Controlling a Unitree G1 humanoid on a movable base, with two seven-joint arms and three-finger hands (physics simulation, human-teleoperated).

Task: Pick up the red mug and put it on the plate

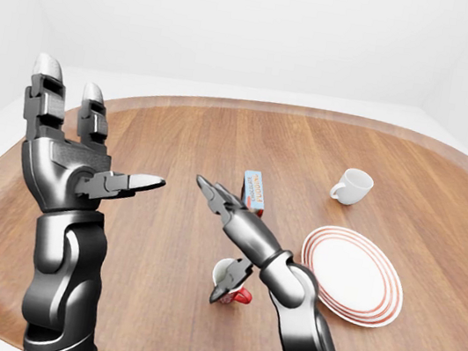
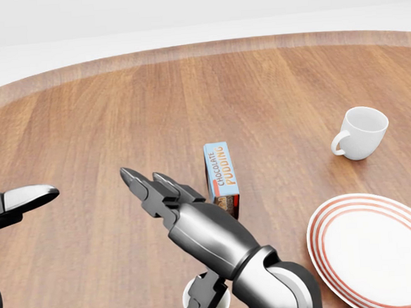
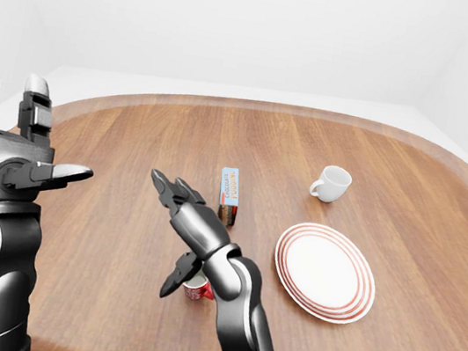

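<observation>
The red mug, white inside, stands on the wooden table near the bottom middle of the left-eye view. My right hand hovers over it, open, fingers stretched up-left. Its thumb hangs down across the mug's rim and hides part of it. I cannot tell whether it touches. The white plate with red rings lies just right of the mug, with nothing on it. My left hand is raised at the left, open and empty, well away from the mug.
A blue chocolate pudding box stands upright just above the right hand. A white mug sits above the plate, toward the right. The table's curved edge runs close along the bottom of the view.
</observation>
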